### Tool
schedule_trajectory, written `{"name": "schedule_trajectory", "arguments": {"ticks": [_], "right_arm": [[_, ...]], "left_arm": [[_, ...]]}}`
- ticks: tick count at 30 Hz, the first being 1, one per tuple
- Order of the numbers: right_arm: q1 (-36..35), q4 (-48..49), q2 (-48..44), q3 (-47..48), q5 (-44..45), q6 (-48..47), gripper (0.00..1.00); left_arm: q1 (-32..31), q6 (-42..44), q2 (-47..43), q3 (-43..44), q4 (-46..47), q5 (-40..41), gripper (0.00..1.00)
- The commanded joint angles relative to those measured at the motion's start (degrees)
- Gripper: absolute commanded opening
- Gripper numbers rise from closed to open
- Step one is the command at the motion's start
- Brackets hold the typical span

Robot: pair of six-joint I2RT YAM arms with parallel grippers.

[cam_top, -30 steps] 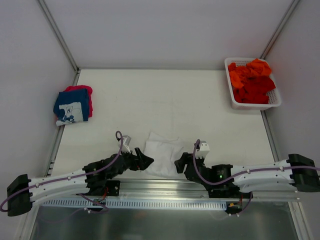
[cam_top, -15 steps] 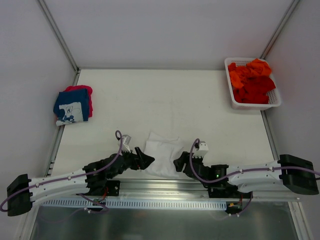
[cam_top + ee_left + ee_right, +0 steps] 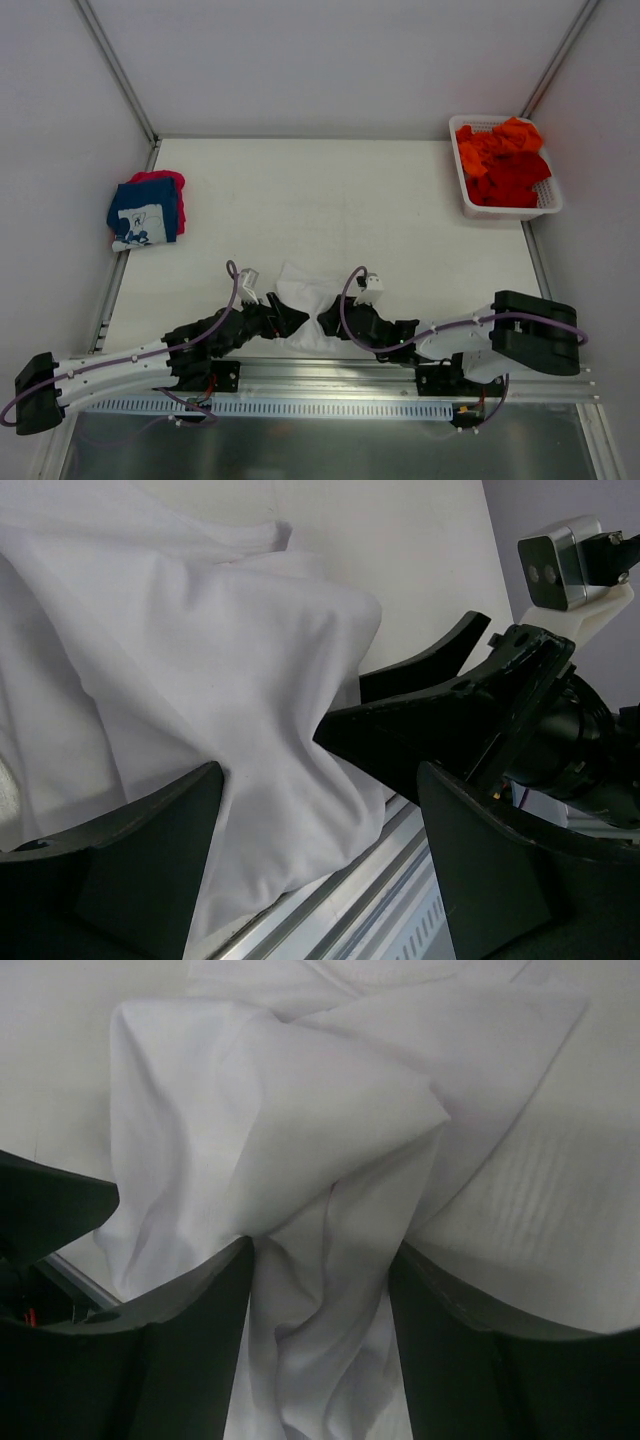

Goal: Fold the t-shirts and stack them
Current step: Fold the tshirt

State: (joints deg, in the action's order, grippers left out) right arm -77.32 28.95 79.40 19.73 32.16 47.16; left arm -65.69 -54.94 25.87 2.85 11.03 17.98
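A crumpled plain white t-shirt [image 3: 303, 298] lies at the table's near edge, between my two grippers. My left gripper [image 3: 290, 320] stands open at its left side; in the left wrist view [image 3: 320, 870] the cloth [image 3: 180, 680] rests against the left finger only. My right gripper [image 3: 330, 322] has pushed in from the right. In the right wrist view it [image 3: 320, 1350] is open around a loose fold of the white shirt [image 3: 300, 1110], and the cloth touches both fingers. A folded navy t-shirt [image 3: 143, 210] with white print lies on a pink-red one [image 3: 165, 180] at the far left.
A white lattice basket [image 3: 505, 212] at the back right holds orange and red t-shirts [image 3: 505, 160]. A metal rail [image 3: 330, 375] runs along the table's near edge, right below the white shirt. The right gripper's fingers [image 3: 420, 710] show close in front of my left gripper.
The right arm has swung left into the white shirt, bunching it toward the left gripper, and its jaws have narrowed around a fold. The left arm has hardly moved.
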Motion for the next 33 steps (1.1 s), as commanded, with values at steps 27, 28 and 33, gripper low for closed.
{"name": "schedule_trajectory", "arguments": {"ticks": [27, 28, 33], "right_arm": [[-2.0, -27.3, -13.8, 0.8, 5.0, -0.8, 0.01], [-2.0, -27.6, -14.4, 0.7, 5.3, -0.8, 0.01], [-2.1, -31.0, -18.7, 0.1, 6.4, -0.8, 0.01]], "left_arm": [[0.2, -0.6, 2.8, -3.1, -7.5, 1.0, 0.72], [0.3, -0.9, 3.6, -3.1, -8.5, 1.1, 0.71], [0.9, -2.1, 9.1, -1.1, -10.7, 1.3, 0.7]]}}
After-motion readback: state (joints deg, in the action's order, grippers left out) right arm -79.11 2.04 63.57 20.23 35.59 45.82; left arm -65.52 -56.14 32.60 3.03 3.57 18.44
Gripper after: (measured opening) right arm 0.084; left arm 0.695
